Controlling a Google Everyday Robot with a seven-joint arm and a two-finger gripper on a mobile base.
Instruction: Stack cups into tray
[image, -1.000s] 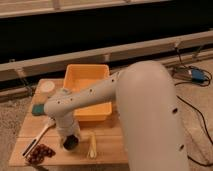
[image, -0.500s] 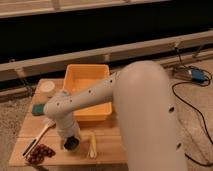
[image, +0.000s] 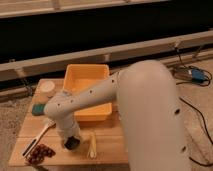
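Observation:
The tray (image: 86, 67) is a deep yellow-orange bin at the back middle of the wooden table (image: 107, 145). In front of its left corner a small dark round cup (image: 73, 145) stands on the table. My gripper (image: 71, 139) hangs straight down onto that cup at the end of the white arm (image: 90, 97), and the wrist hides most of it. Only the cup's lower edge shows beneath the wrist. Whether the cup is held cannot be made out.
A cream-white round tub (image: 48, 87) sits at the table's back left, with a green sponge (image: 38, 108) in front of it. A wooden spoon (image: 37, 138) and a dark red cluster (image: 40, 152) lie front left. A pale yellow strip (image: 92, 145) lies right of the cup.

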